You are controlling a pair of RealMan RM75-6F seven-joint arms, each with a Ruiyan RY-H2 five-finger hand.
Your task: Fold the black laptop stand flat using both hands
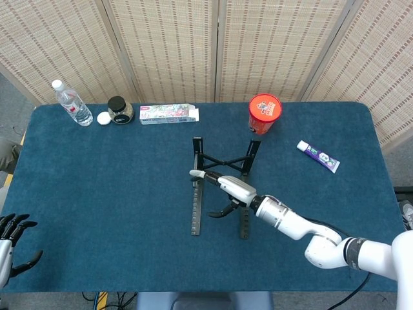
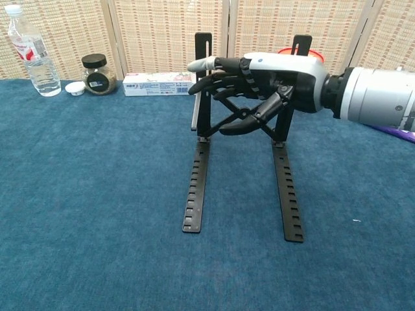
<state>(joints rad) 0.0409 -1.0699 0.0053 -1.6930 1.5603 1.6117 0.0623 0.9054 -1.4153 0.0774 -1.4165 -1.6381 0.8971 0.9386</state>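
The black laptop stand (image 1: pixel 196 206) is unfolded at the table's middle, with two slotted base rails, two uprights and a crossed brace. In the chest view its left rail (image 2: pixel 193 188) and right rail run toward me. My right hand (image 1: pixel 229 188) reaches leftward across the stand, above the rails. Its fingers are spread and hold nothing. In the chest view this right hand (image 2: pixel 259 81) hangs in front of the brace, and its fingertips (image 2: pixel 200 65) are at the left upright; contact is unclear. My left hand (image 1: pixel 11 248) sits off the table's near left corner, fingers apart and empty.
Along the far edge stand a water bottle (image 1: pixel 71 103), a white cap (image 1: pixel 103 118), a dark-lidded jar (image 1: pixel 120 110) and a long box (image 1: pixel 169 114). A red cup (image 1: pixel 264 113) stands just behind the stand's right upright. A toothpaste tube (image 1: pixel 317 155) lies to the right.
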